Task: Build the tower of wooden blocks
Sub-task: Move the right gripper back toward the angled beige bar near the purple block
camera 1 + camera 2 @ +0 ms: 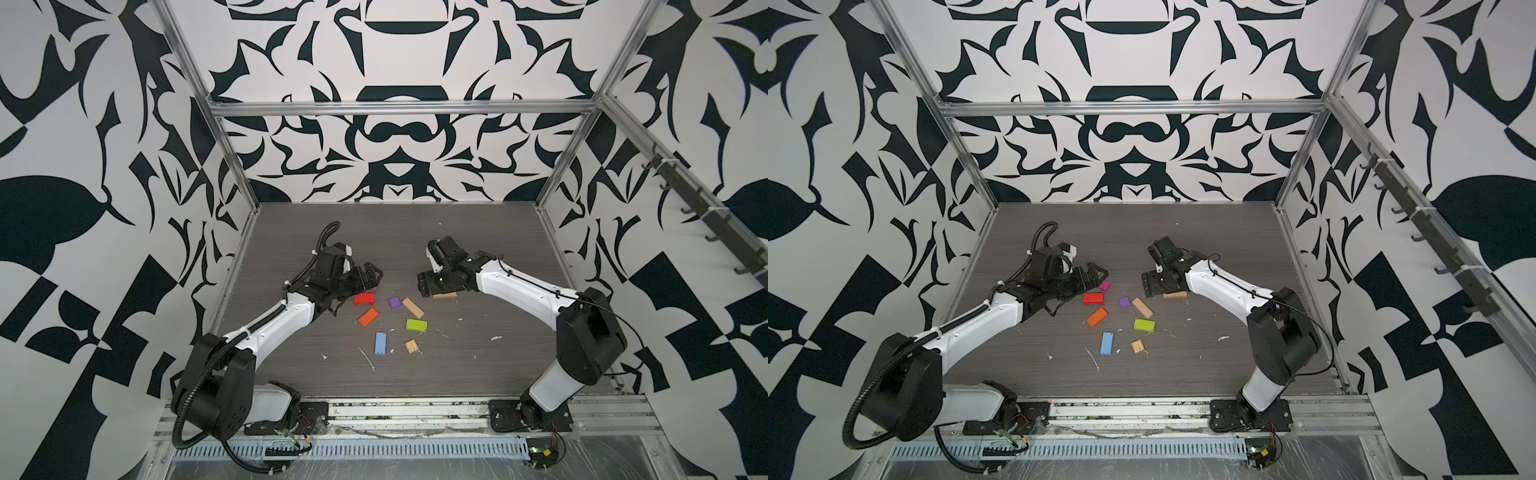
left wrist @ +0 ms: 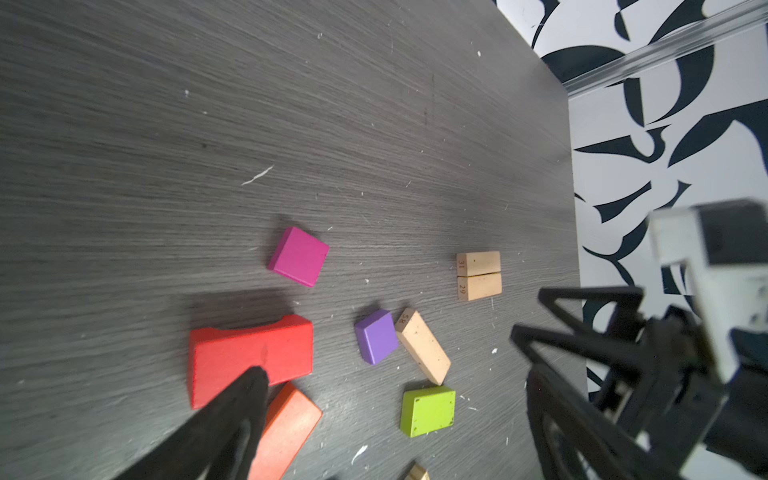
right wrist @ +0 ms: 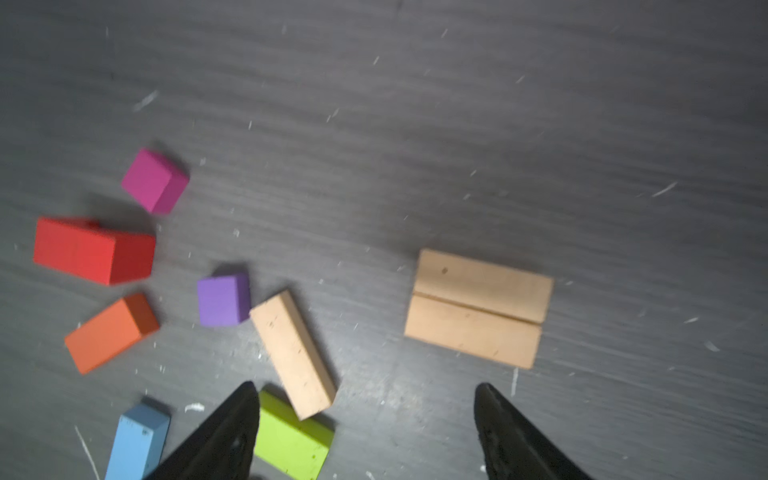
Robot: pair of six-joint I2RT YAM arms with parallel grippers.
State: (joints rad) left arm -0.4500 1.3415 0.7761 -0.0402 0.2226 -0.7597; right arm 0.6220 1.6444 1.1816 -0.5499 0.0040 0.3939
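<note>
Gaping, empty: left gripper (image 1: pixel 359 289) and right gripper (image 3: pixel 365 388); 2 smooth rectangular tan planks (image 3: pixel 482 286), seemingly touching.

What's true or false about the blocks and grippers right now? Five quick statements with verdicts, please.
1. Two tan planks lie side by side, touching. True.
2. The magenta cube sits on the red block. False: it lies on the table, apart from it.
3. The right gripper grips a plank. False: its jaws are open with nothing between them.
4. The left gripper is open. True.
5. The lime green block and light blue block lie apart. True.
</note>
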